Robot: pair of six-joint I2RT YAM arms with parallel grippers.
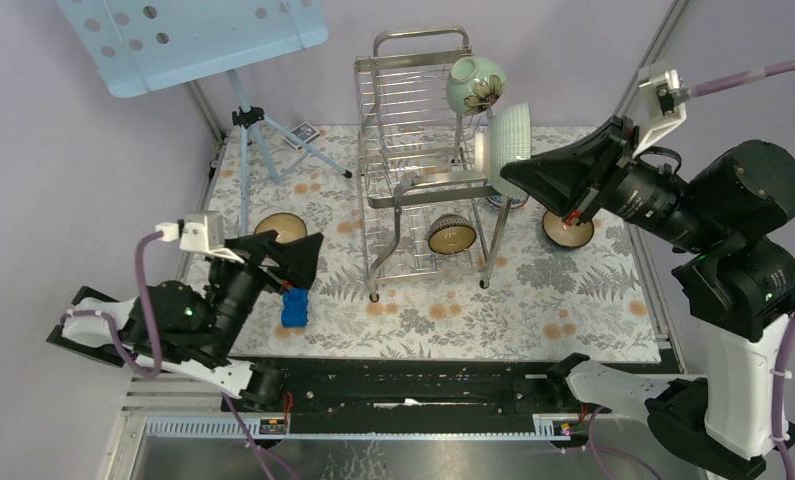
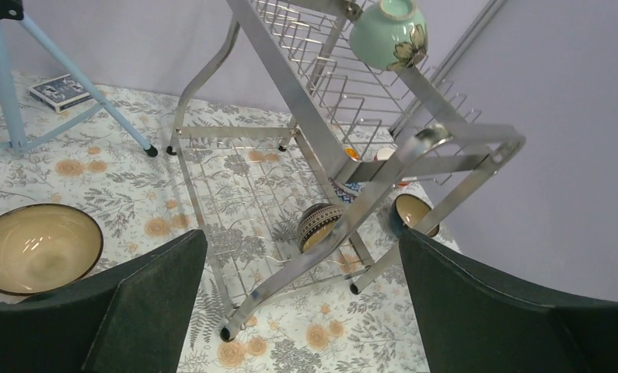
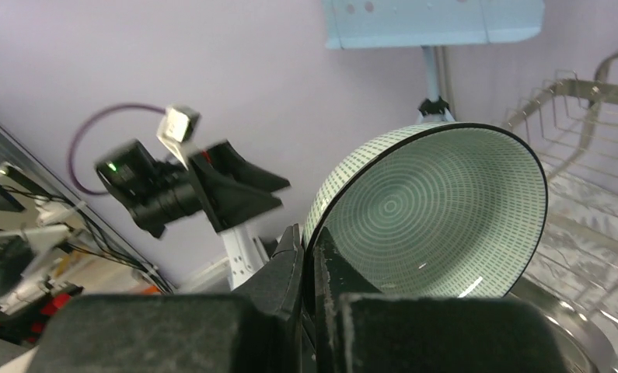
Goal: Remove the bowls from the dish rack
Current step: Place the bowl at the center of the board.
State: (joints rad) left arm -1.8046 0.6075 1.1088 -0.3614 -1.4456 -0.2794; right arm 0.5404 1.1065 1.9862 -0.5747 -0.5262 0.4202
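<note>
The steel dish rack (image 1: 413, 170) stands mid-table. A pale green flowered bowl (image 1: 476, 83) sits on its upper tier, and a brown patterned bowl (image 1: 452, 233) lies on its lower tier. My right gripper (image 1: 516, 176) is shut on the rim of a pale green ringed bowl (image 1: 508, 138), held on edge at the rack's right side. In the right wrist view this bowl (image 3: 438, 210) fills the frame above the gripper (image 3: 308, 242). My left gripper (image 1: 295, 262) is open and empty, left of the rack, near a brown bowl (image 1: 280, 228) on the table. A dark bowl (image 1: 568, 230) rests right of the rack.
A pale blue perforated stand (image 1: 193, 35) on a tripod (image 1: 253, 140) stands at the back left, with a card deck (image 1: 305, 132) near it. A small blue object (image 1: 293, 308) lies by my left gripper. A blue-and-white bowl (image 2: 344, 187) shows behind the rack's frame.
</note>
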